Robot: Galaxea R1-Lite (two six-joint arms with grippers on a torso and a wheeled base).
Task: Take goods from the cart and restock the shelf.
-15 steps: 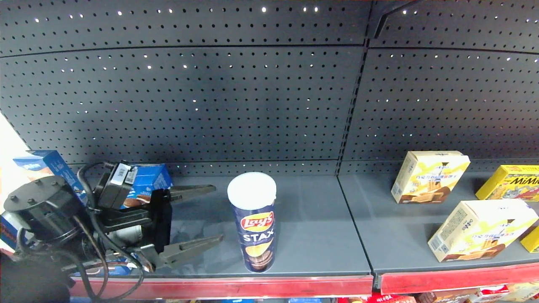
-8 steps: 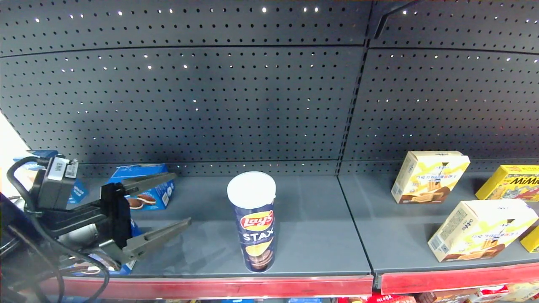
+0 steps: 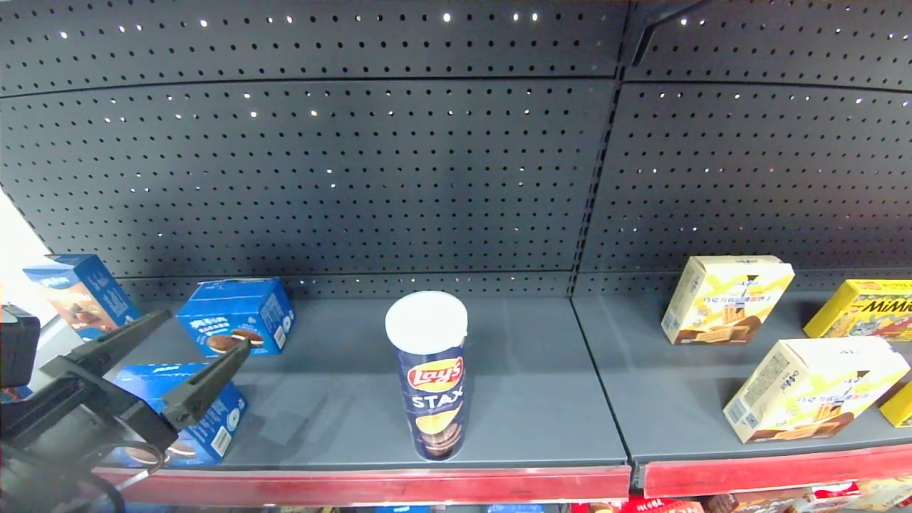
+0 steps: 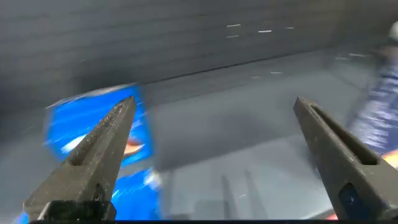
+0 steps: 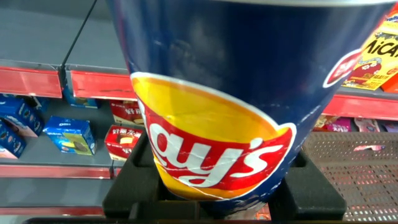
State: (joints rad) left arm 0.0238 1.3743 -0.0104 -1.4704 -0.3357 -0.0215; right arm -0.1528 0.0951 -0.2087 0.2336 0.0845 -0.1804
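A navy chip can (image 3: 427,377) with a white lid stands upright on the grey shelf (image 3: 520,399), near the front edge and a little left of the post that divides the shelf in two bays. Nothing touches it. In the left wrist view it is a blurred dark shape (image 4: 378,106) beyond one finger.

A second chip can (image 5: 217,106), same navy with red and yellow label, sits very close in the right wrist view, directly against the black body of the right gripper (image 5: 311,196), which grasps it. Behind this can are lower shelves with blue boxes (image 5: 68,134) and red packs (image 5: 124,140), and a metal mesh (image 5: 354,155).

The left gripper (image 3: 206,331) is at the left front of the shelf, well apart from the standing can. Its two fingers are spread wide with nothing between them (image 4: 214,102). It hangs over a blue cookie box (image 3: 206,420) that lies at the front edge.

Another blue cookie box (image 3: 239,313) stands further back near the perforated back panel (image 3: 356,178), and a third blue box (image 3: 78,288) leans at the far left. In the right bay there are two cream wafer boxes (image 3: 727,299) (image 3: 812,388) and a yellow box (image 3: 862,310). A red strip (image 3: 399,484) runs along the shelf front.
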